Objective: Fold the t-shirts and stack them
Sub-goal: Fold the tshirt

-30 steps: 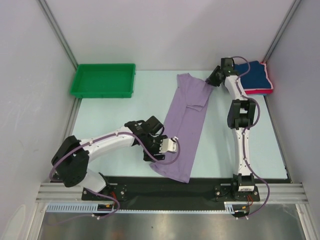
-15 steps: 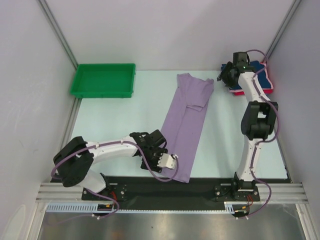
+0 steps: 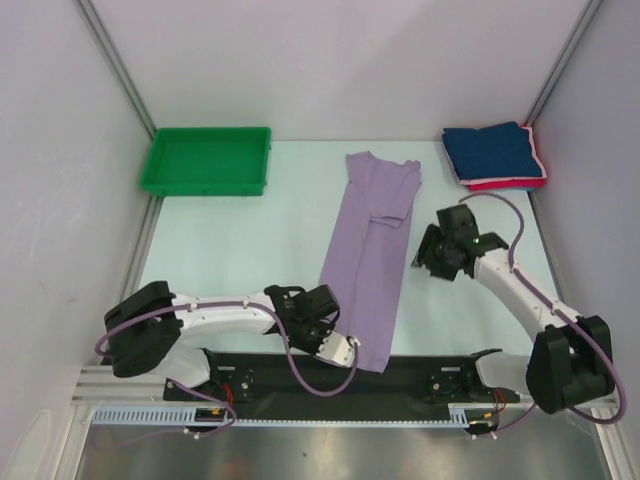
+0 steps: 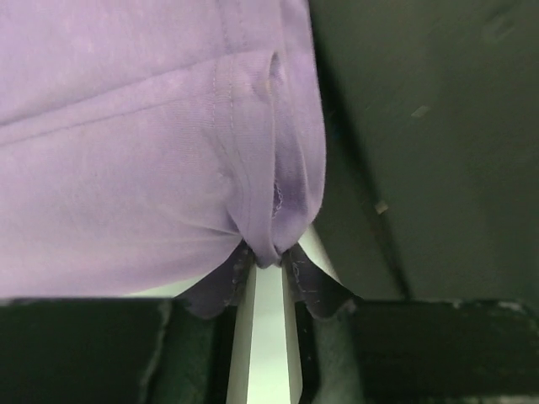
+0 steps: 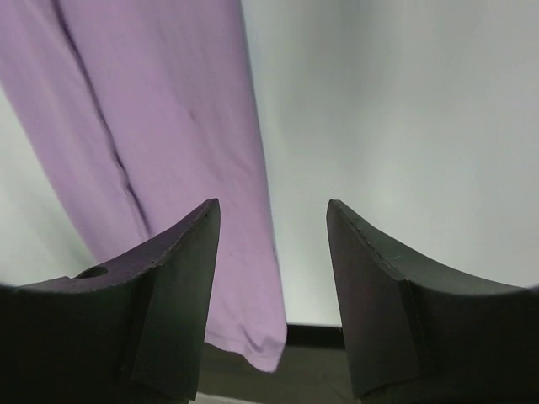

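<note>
Folding of the lavender shirt (image 3: pixel 368 250) is the step in hand: it lies as a long strip on the table (image 3: pixel 230 250), its near left hem corner clenched in the left gripper (image 3: pixel 340 346). Just right of the shirt the right gripper (image 3: pixel 437 250) hovers released and empty, and likely must take the near right corner next. Farther right, the navy shirt (image 3: pixel 492 150) sits folded on the pink-red shirt (image 3: pixel 510 184).

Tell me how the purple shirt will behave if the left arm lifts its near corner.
Probably floppy: the purple shirt bunches where the left jaws pinch it. It lies long and flat, so the rest would likely drag behind.
</note>
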Action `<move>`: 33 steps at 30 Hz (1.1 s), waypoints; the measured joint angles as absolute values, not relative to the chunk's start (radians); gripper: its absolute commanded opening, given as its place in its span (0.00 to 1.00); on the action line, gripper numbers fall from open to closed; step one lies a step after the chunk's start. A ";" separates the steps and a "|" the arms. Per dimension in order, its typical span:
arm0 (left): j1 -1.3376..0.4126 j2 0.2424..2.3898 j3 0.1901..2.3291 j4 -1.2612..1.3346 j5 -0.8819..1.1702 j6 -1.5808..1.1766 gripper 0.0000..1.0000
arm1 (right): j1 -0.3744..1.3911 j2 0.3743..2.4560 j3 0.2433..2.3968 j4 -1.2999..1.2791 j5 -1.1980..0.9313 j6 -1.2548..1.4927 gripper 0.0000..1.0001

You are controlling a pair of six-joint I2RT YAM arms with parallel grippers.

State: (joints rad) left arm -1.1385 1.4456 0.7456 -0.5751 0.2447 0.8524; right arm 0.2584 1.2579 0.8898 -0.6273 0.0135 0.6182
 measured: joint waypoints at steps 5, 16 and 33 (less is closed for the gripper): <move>-1.174 1.505 0.837 -0.588 0.312 0.773 0.36 | 0.418 1.132 0.697 -0.673 -0.005 0.715 0.58; -1.176 1.375 0.744 -0.649 0.299 0.794 0.66 | 0.843 1.047 0.544 -0.707 -0.010 0.996 0.57; -1.258 1.283 0.699 -0.651 0.147 0.911 0.66 | 1.026 1.232 0.532 -0.561 -0.049 1.148 0.13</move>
State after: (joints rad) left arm -1.2579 1.2827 0.6991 -0.6514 0.1471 0.9108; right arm 1.0264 1.2320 0.5323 -0.5606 -0.0490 1.1484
